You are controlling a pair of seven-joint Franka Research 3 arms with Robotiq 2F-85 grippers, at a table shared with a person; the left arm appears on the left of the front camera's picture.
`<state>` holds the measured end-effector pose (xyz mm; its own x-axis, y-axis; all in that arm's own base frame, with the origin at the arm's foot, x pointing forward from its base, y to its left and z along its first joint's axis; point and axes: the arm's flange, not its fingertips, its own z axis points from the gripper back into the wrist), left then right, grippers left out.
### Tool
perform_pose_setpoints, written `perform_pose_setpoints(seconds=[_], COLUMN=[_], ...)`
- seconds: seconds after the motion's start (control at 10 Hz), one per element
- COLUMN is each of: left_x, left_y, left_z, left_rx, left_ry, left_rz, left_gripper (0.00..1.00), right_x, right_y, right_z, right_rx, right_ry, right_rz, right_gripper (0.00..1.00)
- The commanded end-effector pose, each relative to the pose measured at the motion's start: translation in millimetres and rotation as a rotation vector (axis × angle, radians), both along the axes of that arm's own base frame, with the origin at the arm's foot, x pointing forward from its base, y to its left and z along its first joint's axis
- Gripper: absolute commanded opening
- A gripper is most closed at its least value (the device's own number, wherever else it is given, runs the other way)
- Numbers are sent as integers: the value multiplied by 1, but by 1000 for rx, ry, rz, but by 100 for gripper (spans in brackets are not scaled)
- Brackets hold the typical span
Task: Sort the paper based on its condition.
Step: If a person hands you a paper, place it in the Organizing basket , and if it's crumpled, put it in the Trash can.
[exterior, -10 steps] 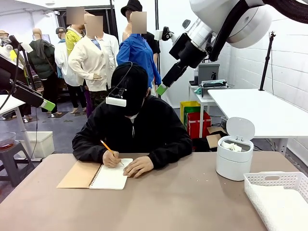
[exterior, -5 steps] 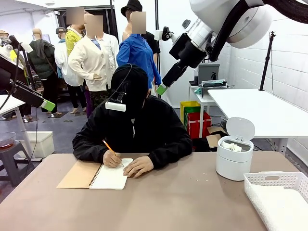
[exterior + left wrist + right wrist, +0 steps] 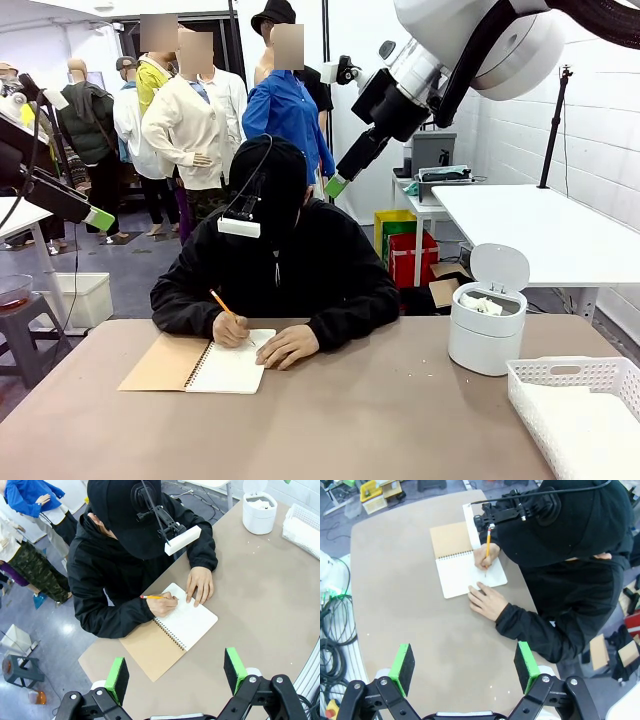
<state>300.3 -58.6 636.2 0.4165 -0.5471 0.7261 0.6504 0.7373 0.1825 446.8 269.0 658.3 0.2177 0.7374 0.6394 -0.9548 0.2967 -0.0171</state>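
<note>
A wrinkly white paper wad (image 3: 487, 304) lies inside the small white bin (image 3: 485, 340) at the table's right, its lid up; the left wrist view shows the wad (image 3: 260, 502) too. A person at the far side writes with an orange pencil (image 3: 222, 304) on the open page of a spiral notebook (image 3: 232, 368) with a brown cover. My left gripper (image 3: 176, 675) hangs open high to the left of the notebook (image 3: 187, 622), holding nothing. My right gripper (image 3: 464, 661) is open too, high over the table beside the person's sleeve. In the front view both grippers (image 3: 98, 218) (image 3: 335, 186) stay raised well above the table.
A white slotted basket (image 3: 560, 375) with flat white contents stands at the front right corner. The person's arms and hands rest on the far edge around the notebook. Bare brown tabletop (image 3: 380, 420) spreads across the middle and front. Clothed mannequins stand behind.
The person's head has shifted slightly while writing. Both arms and the things on the table have stayed where they were.
</note>
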Motion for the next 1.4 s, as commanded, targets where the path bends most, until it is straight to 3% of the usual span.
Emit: perform_pose_setpoints(seconds=[0.0, 1.3], left_x=[0, 0], left_y=[0, 0], left_z=[0, 0], left_rx=[4, 4], left_ry=[0, 0], left_rz=[6, 6], left_gripper=[100, 100], right_x=[0, 0], right_y=[-1, -1], right_z=[0, 0], right_rx=[-2, -2], right_ry=[-3, -3], right_rz=[-2, -2], right_gripper=[100, 100])
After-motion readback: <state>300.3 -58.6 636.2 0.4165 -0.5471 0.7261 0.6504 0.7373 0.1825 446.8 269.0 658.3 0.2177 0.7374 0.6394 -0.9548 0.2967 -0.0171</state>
